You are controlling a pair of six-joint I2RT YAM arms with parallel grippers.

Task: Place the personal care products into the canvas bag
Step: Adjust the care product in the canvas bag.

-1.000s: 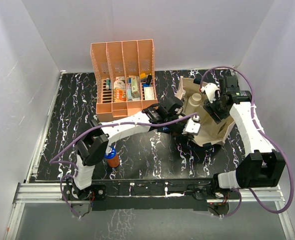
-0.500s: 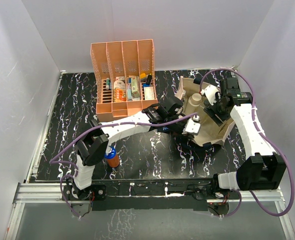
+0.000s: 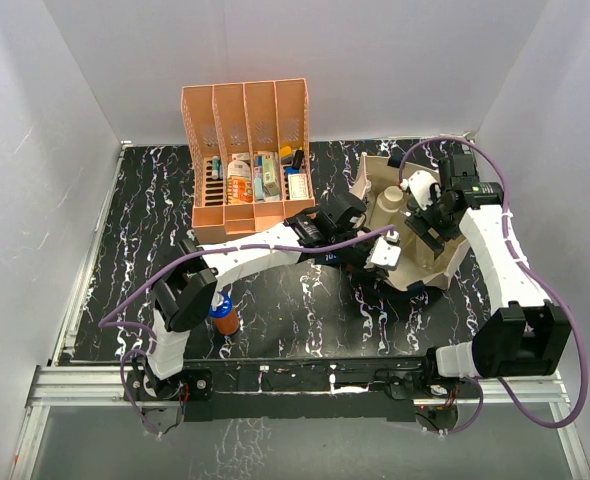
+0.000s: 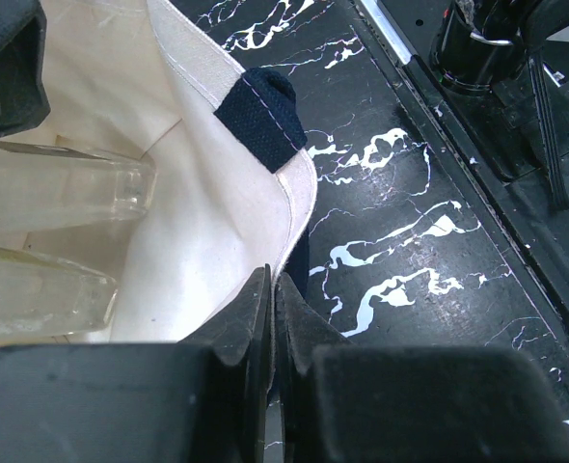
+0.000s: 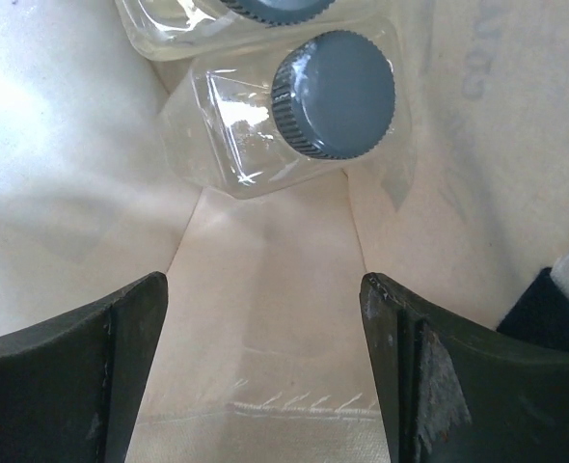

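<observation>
Black, white-veined marble-patterned worktop is filling the floor of a white-walled booth, with both arm bases sitting on a metal rail at its near edge. Close to the left arm's base, an orange-brown bottle with a blue cap is standing upright on the bare worktop, well apart from either end effector.

Farther in, the left arm is reaching across to the right half of the worktop. Its left end effector is clenched, the two dark fingers pressing together on the rim of the cream canvas bag, just below a dark navy strap handle stitched to that rim. The canvas bag is lying open on the right side of the worktop, its mouth spreading between the two end effectors.

Beyond that, the right end effector is hanging inside the mouth of the bag with its fingers spread wide and nothing between them. Just past its fingertips, a clear square bottle with a dark grey ribbed cap is lying on its side on the cream lining, apart from both fingers. A second clear bottle is lying right beside it, farther in and partly cut off by the frame. Both are also showing as clear bodies at the left of the left wrist view.

At the far left-centre, an orange four-slot file rack is standing upright, holding small colourful packs and pens too small to tell apart. Plain white walls are closing the scene behind.
</observation>
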